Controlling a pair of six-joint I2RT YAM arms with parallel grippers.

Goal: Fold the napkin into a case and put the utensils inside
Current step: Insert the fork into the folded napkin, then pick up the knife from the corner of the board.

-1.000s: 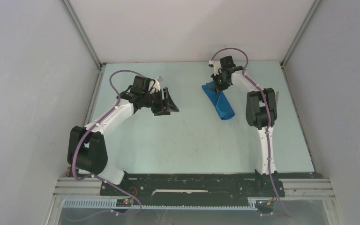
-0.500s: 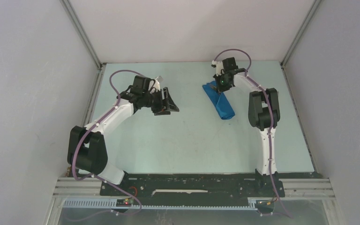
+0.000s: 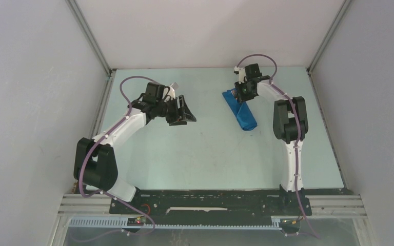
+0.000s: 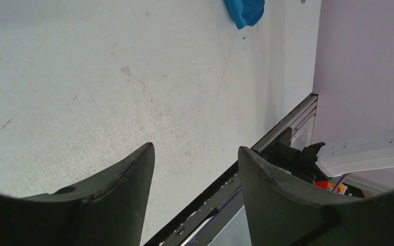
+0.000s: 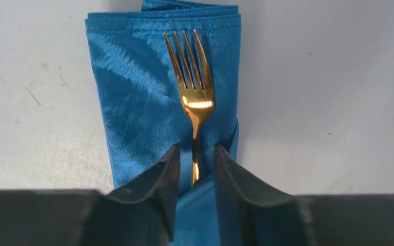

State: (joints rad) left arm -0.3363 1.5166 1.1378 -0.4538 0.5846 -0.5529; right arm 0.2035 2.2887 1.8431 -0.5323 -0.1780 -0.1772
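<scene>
The desk carries the napkin, already folded into a narrow case lying aslant near the far edge, right of centre. The left gripper hangs wide open and empty near the middle of the desk. The right gripper stands over the case, its jaws narrow and straddling the gold fork without evident contact. The fork's handle is tucked under a fold. Judged step: seating the fork; next, a clean withdrawal. No knife is in view and no writing is legible.
</scene>
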